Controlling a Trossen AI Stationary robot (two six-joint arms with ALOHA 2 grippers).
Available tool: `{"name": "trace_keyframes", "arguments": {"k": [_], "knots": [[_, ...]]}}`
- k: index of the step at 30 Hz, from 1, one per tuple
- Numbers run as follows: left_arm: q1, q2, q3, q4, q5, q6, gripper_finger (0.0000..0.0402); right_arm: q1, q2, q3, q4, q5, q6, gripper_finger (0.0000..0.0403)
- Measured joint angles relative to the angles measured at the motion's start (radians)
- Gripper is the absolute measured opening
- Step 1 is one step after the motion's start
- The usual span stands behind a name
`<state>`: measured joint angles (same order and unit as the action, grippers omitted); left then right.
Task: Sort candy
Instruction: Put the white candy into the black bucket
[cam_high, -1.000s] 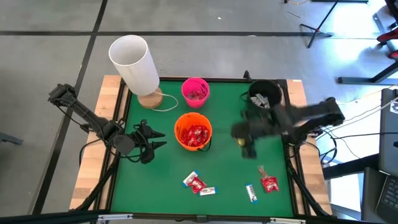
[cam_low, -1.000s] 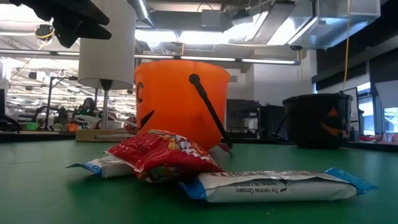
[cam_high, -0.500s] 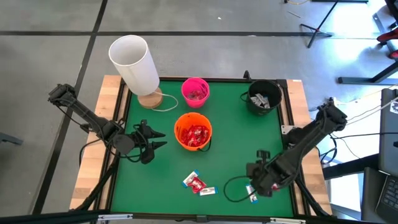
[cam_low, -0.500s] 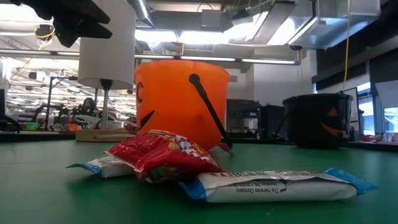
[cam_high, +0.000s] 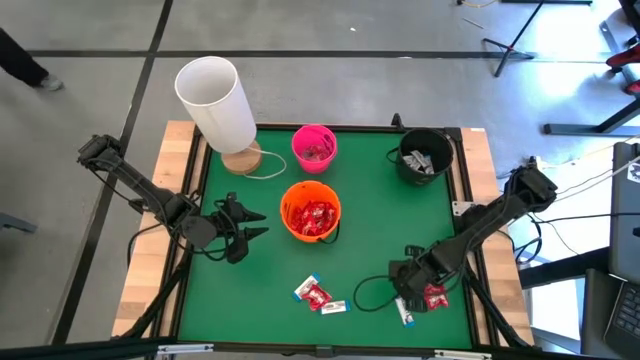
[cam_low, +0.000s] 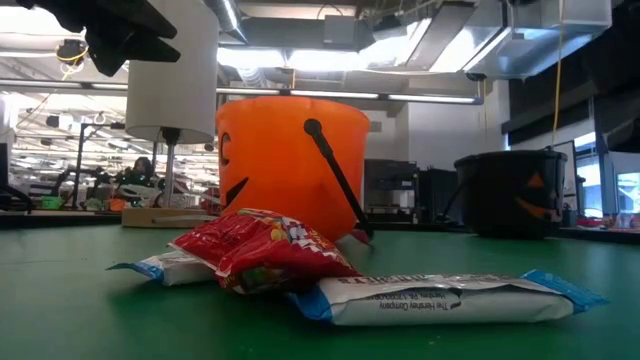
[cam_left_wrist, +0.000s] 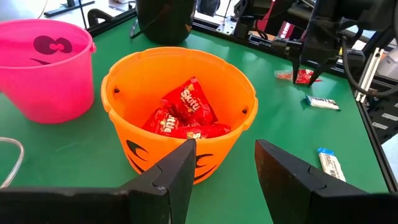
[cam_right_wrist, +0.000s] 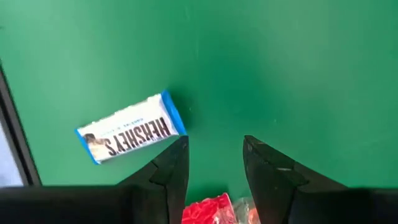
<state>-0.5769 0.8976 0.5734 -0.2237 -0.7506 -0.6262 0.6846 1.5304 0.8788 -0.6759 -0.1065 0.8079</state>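
Observation:
Two candy groups lie near the table's near edge. On the right, a red-wrapped candy (cam_high: 434, 296) (cam_right_wrist: 211, 208) and a white-and-blue bar (cam_high: 404, 312) (cam_right_wrist: 130, 137) lie flat. Nearer the middle sit another red candy (cam_high: 317, 293) (cam_low: 265, 250) and two white bars (cam_high: 334, 307) (cam_low: 440, 298). My right gripper (cam_high: 420, 292) (cam_right_wrist: 214, 168) is open and points down just left of the right red candy, which shows between its fingers. My left gripper (cam_high: 258, 224) (cam_left_wrist: 225, 168) is open and waits left of the orange bucket (cam_high: 311, 210).
The orange bucket (cam_left_wrist: 180, 112) holds red candies, the pink bucket (cam_high: 314, 146) a few, and the black bucket (cam_high: 425, 155) silvery ones. A white cylinder (cam_high: 215, 100) on a wooden base stands at the far left corner. A cable loop (cam_high: 370, 295) lies beside the right gripper.
My right arm has swung quickly from beside the black bucket toward the table's near edge and down over the right candy group, then settled slightly leftward beside the red candy. The candies have stayed where they were.

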Motion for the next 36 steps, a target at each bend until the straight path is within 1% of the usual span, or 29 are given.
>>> {"name": "trace_keyframes", "arguments": {"k": [4,9,17,26,31,34,36], "knots": [[0.0,0.0,0.0,0.0,0.0,0.0,0.016,0.002,0.001,-0.015,0.056,-0.017,0.004,0.0146],[0.0,0.0,0.0,0.0,0.0,0.0,0.016,0.002,0.006,-0.031,0.134,-0.011,0.011,0.0146],[0.0,0.0,0.0,-0.003,0.0,0.0,0.016,0.002,0.07,-0.031,0.177,0.001,0.003,0.0146],[0.0,0.0,0.0,-0.004,0.0,0.0,0.016,0.002,0.115,-0.028,0.203,-0.026,-0.003,0.014],[0.0,0.0,0.0,-0.004,0.0,0.0,0.016,0.002,0.116,-0.028,0.199,-0.026,-0.006,0.0109],[0.0,0.0,0.0,-0.004,0.0,0.0,0.016,0.002,0.117,-0.029,0.197,-0.033,-0.024,0.0074],[0.0,0.0,0.0,-0.004,0.0,0.0,0.016,0.001,0.117,-0.029,0.193,-0.034,-0.04,0.0044]]}}
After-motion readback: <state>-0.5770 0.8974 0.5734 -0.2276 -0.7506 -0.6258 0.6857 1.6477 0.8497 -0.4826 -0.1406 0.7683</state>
